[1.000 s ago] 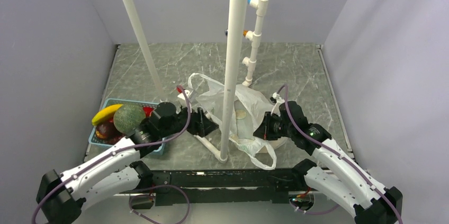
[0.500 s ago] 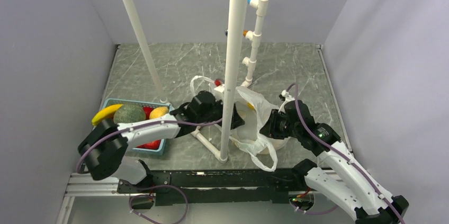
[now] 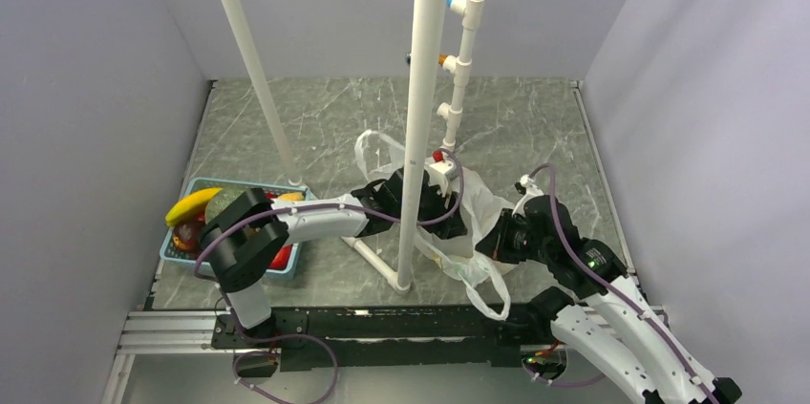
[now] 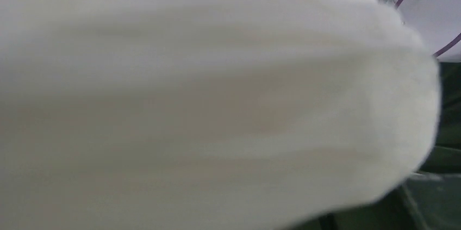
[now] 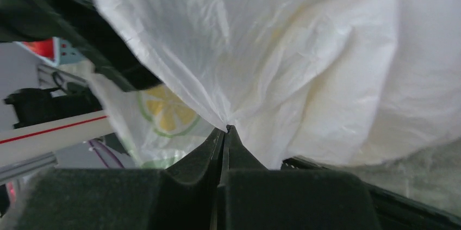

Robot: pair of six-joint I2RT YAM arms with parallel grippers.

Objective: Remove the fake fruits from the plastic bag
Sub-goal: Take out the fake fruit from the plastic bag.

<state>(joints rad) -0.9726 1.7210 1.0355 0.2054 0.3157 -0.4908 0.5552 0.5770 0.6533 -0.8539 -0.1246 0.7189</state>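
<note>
The plastic bag [image 3: 475,205] lies crumpled at the table's middle, one loop handle [image 3: 487,282] trailing toward the near edge. My right gripper [image 5: 225,129] is shut on a pinch of its film, at the bag's right side [image 3: 499,238]. My left arm reaches across from the left, and its wrist [image 3: 432,196] sits at the bag's mouth behind the white pole. White film [image 4: 217,99] fills the left wrist view and hides the fingers. A yellow citrus-slice shape [image 5: 166,109] shows through the bag. A banana [image 3: 191,205], a green melon [image 3: 220,202] and an orange piece [image 3: 289,197] lie in the blue basket [image 3: 177,253].
A thick upright white pole [image 3: 420,117] stands just in front of the bag, with a floor pipe [image 3: 374,264] at its foot. A slanted pole [image 3: 250,60] and a pipe with fittings [image 3: 464,51] stand further back. Grey walls close in both sides.
My left arm swung right from the basket to the bag's mouth. The right gripper shifted right and nearer with the bag, stretching the film.
</note>
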